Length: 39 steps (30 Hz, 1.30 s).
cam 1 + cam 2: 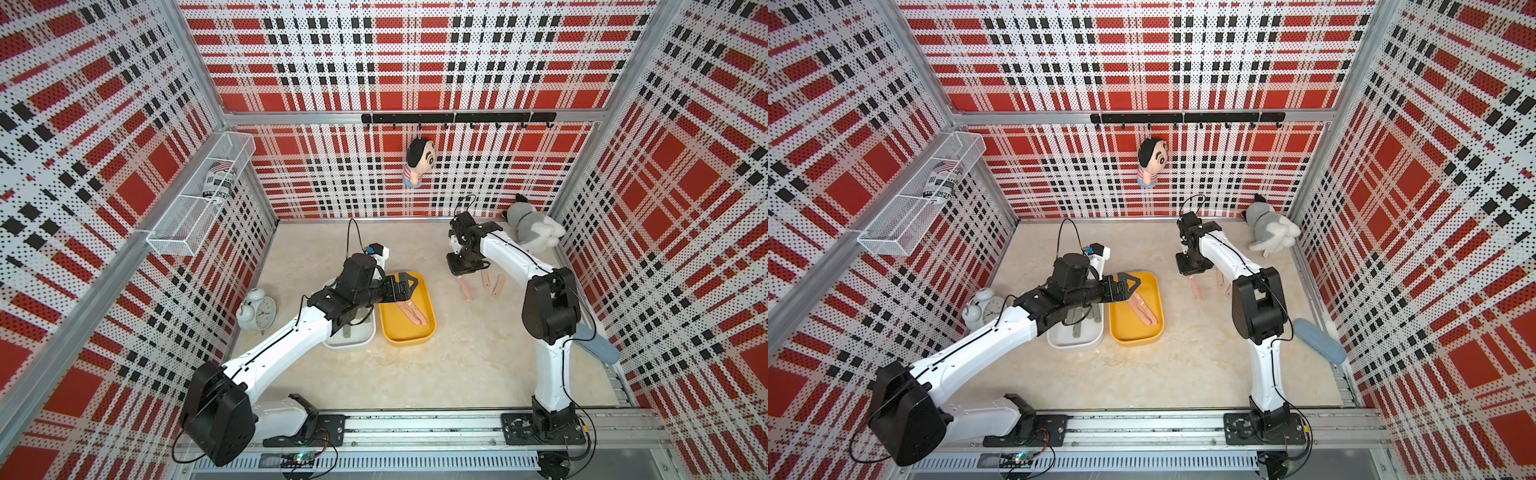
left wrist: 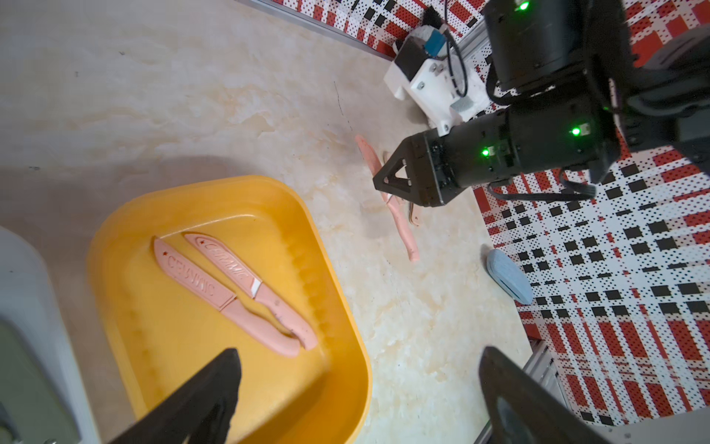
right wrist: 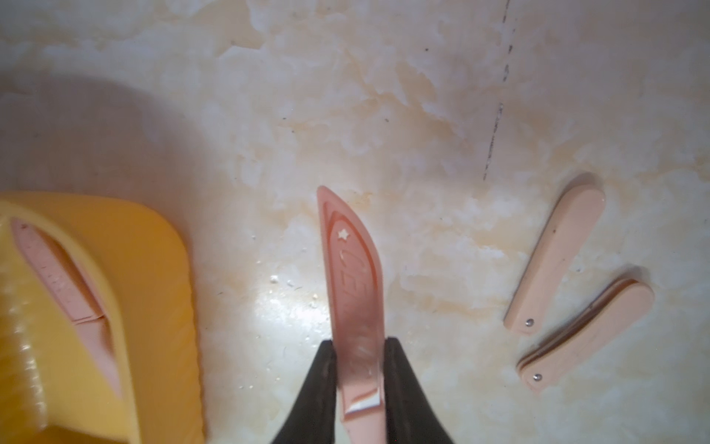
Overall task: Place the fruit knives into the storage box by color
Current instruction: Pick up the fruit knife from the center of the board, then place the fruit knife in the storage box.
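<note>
1. In both top views the bench (image 1: 457,365) is a beige plate with a marble-like pattern. The left tool (image 1: 409,286) hangs over the far end of the yellow box (image 1: 432,320), a glossy plastic tub with rounded corners. Two pink knives (image 1: 417,318) lie inside it. Just beside it stands the white box (image 1: 351,344) of the same shape, which holds flat grey-green knives (image 1: 1076,330). The right tool (image 1: 460,268) pinches the held pink knife (image 1: 466,291). Two folded knives (image 1: 497,286) lie near it on the bench.

2. In the left wrist view the black fingers (image 2: 207,396) of the left tool are spread wide, with nothing between them. The two pink knives in the yellow box are smooth matt plastic with curved handles. Each sheath carries a small star and the raised word "CERAMIC".

3. In the right wrist view the black fingers (image 3: 319,384) of the right tool press on both narrow edges of the held pink knife. A white star and the letters "CE" can be read; the rest is blurred. The folded knives have rounded ends and one small metal rivet each.
</note>
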Each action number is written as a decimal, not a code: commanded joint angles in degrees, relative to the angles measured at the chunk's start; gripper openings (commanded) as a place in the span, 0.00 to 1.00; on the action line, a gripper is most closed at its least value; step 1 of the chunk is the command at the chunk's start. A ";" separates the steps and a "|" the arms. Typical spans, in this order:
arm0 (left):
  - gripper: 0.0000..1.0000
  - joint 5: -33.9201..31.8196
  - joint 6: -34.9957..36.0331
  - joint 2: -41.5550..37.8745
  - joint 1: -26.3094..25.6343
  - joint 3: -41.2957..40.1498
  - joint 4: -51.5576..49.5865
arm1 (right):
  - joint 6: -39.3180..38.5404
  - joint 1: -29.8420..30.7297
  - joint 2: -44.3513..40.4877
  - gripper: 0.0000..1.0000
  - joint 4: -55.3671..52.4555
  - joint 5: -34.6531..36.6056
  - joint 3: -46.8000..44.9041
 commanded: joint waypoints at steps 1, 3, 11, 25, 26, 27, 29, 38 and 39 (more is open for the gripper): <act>0.99 -0.97 1.74 -2.37 0.63 -1.16 -3.75 | 1.47 2.37 -3.18 0.22 -1.31 -1.11 1.96; 0.98 -1.30 1.99 -3.62 0.72 -1.59 -5.06 | 2.04 3.65 -3.84 0.22 -1.56 -1.22 2.41; 0.98 -2.16 2.61 -9.13 2.44 -3.77 -9.80 | 3.61 9.80 -3.89 0.22 -3.83 -0.80 6.90; 0.98 -0.54 0.42 -17.43 3.88 -9.68 -13.52 | 6.95 19.41 0.72 0.22 -3.34 -3.81 13.68; 0.98 -0.18 -0.11 -18.04 3.88 -10.63 -12.93 | 7.15 19.81 1.27 0.22 -2.99 -4.15 13.58; 0.99 0.07 -0.69 -18.56 3.88 -11.37 -12.31 | 7.25 20.16 1.71 0.22 -2.59 -4.41 13.34; 0.98 0.62 -2.04 -19.69 3.88 -13.05 -11.09 | 7.48 20.95 2.86 0.22 -1.99 -4.97 13.10; 0.98 0.65 -3.00 -20.93 3.79 -14.99 -10.22 | 8.47 22.75 7.11 0.22 0.93 -6.93 10.31; 0.98 0.65 -3.00 -20.83 3.75 -15.04 -10.19 | 8.62 22.85 7.30 0.22 1.51 -7.09 9.52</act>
